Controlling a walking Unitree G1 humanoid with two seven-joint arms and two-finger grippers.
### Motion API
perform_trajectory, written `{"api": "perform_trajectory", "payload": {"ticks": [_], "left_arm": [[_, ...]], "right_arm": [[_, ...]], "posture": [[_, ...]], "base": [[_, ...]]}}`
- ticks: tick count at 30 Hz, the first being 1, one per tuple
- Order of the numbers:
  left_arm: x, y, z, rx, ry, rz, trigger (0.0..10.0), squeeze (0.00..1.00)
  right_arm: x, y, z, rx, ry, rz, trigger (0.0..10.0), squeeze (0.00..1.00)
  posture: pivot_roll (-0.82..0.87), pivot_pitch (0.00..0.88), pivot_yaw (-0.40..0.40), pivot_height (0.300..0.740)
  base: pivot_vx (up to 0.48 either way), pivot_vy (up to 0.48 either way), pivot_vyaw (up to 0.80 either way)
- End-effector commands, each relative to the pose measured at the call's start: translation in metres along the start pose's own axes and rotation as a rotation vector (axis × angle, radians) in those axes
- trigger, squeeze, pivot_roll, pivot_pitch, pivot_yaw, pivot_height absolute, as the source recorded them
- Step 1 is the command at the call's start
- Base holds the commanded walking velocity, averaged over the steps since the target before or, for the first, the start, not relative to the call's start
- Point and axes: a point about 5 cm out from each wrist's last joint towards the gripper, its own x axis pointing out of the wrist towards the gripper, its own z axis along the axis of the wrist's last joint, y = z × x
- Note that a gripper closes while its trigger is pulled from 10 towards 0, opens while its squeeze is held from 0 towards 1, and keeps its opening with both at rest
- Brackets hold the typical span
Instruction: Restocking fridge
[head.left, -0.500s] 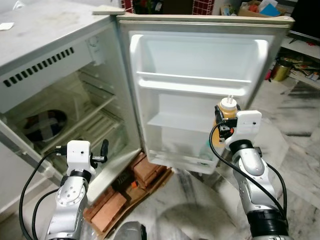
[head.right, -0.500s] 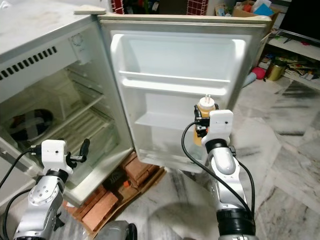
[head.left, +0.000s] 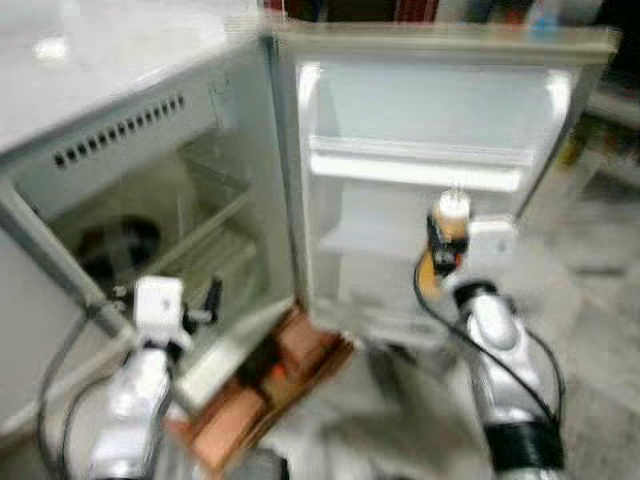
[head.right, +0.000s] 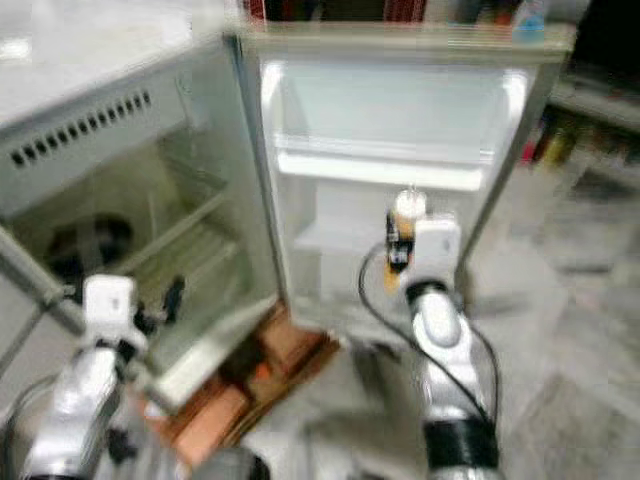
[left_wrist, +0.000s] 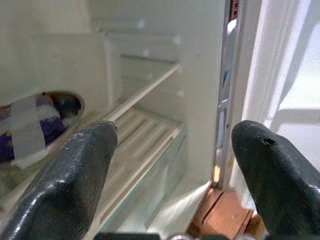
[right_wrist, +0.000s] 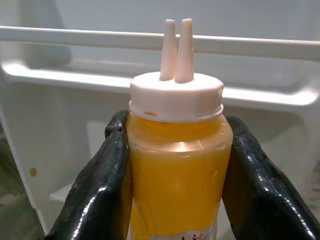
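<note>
Right gripper (right_wrist: 175, 170) clamped on a yellow bottle (right_wrist: 176, 165), one black finger (right_wrist: 100, 185) pressed to each side of it. Bottle upright, white cap (right_wrist: 176, 96) with two thin nozzles (right_wrist: 179, 50) on top. Head views blurred.

Fridge (head.left: 110, 150) stands open, its cabinet to the left of this gripper and past the left one. Door (head.left: 430, 160) swung wide, directly ahead of the held bottle. Door shelves (right_wrist: 100, 75) lie just beyond the bottle, one rail (right_wrist: 75, 34) behind the nozzles and a ledge lower down behind the cap. Bottle is near the door's middle shelf (head.left: 420, 172) but apart from it, held in the air.

Left gripper (left_wrist: 170, 165) sits low in front of the open cabinet, fingers (left_wrist: 70, 175) spread wide with nothing between them. Beyond them: slatted shelves (left_wrist: 145, 130) inside the cabinet, and a dark round bowl (left_wrist: 55, 107) with a pale cloth or wrap over it, off to one side of the fingers. Exact contents of the bowl cannot be made out.

Bricks (head.left: 290, 360) lie on the floor under the fridge's front corner, between the two arms and lower than both grippers. Floor (head.left: 590, 320) is pale marble with grey veins, to the right of the right arm.
</note>
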Motion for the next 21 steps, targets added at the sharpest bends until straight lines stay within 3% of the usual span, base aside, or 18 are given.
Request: {"api": "perform_trajectory", "payload": {"ticks": [1, 7, 21], "left_arm": [[0.003, -0.002, 0.005, -0.004, -0.024, -0.022, 10.0, 0.0], [0.002, -0.005, 0.006, -0.008, -0.033, -0.045, 10.0, 0.0], [0.002, -0.007, 0.006, -0.014, -0.036, -0.054, 10.0, 0.0]], "right_arm": [[0.0, -0.004, 0.003, -0.014, -0.01, -0.014, 10.0, 0.0], [0.001, -0.004, 0.003, -0.015, -0.013, -0.017, 10.0, 0.0], [-0.002, 0.007, 0.004, -0.013, -0.026, 0.063, 10.0, 0.0]], "posture": [[0.06, 0.0, 0.023, 0.74], [0.06, 0.0, 0.022, 0.74], [0.05, 0.0, 0.024, 0.74]], "base": [[0.0, 0.0, -0.8], [0.041, 0.0, -0.13], [0.357, 0.0, 0.0]]}}
